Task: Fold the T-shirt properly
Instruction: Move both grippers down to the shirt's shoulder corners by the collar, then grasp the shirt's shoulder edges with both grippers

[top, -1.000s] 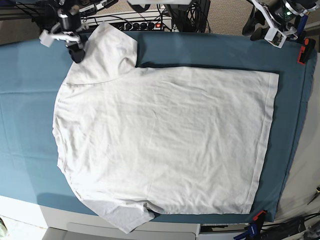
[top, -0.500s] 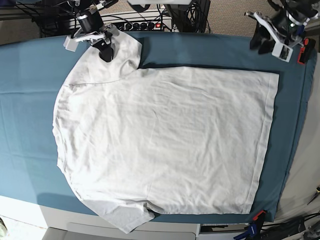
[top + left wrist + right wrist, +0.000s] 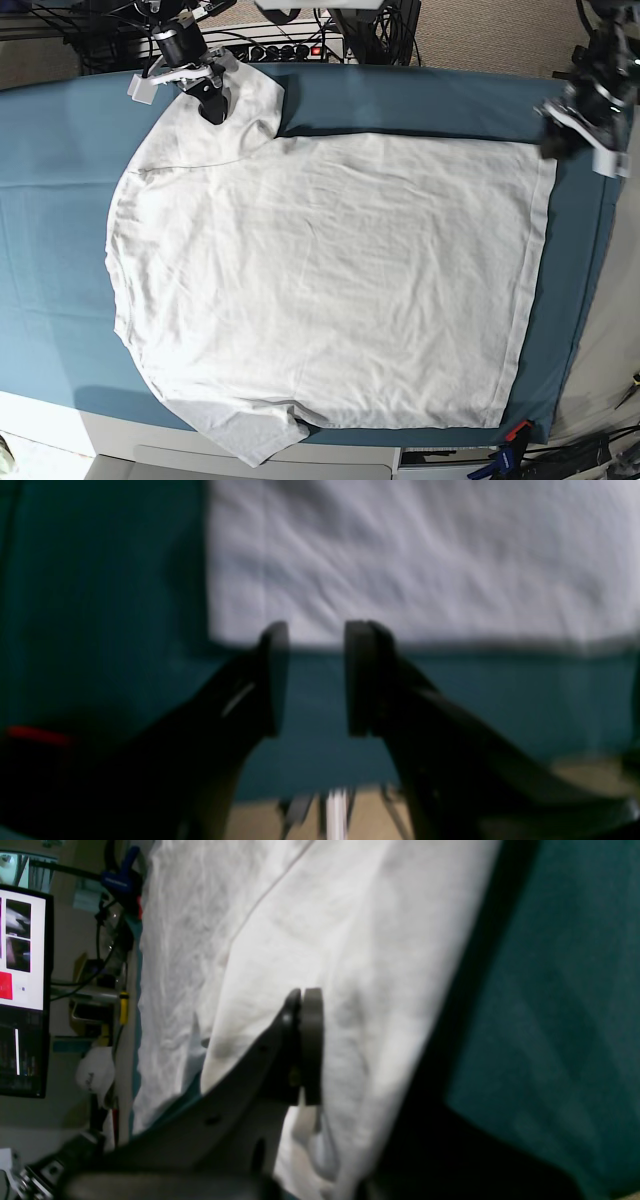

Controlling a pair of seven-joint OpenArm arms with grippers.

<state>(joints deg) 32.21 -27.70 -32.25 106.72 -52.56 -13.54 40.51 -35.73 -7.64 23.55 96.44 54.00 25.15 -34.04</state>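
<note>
The white T-shirt (image 3: 320,270) lies spread flat on the teal table cloth (image 3: 50,200), hem toward the right of the base view. My right gripper (image 3: 211,108) is at the far sleeve; in the right wrist view (image 3: 302,1050) its jaws are pressed together on the sleeve fabric (image 3: 350,940). My left gripper (image 3: 553,143) is at the far hem corner. In the left wrist view it (image 3: 315,680) is open and empty over the cloth (image 3: 100,605), just short of the shirt's edge (image 3: 400,555).
A power strip and cables (image 3: 290,50) run along the far table edge. A red clamp (image 3: 517,432) and a blue clip (image 3: 505,462) hold the cloth at the near right corner. A monitor (image 3: 20,965) stands beyond the table.
My right gripper moved from the sleeve's left edge onto the sleeve, which shifted slightly right, then stayed. My left gripper came down from the far right corner to the shirt's hem corner.
</note>
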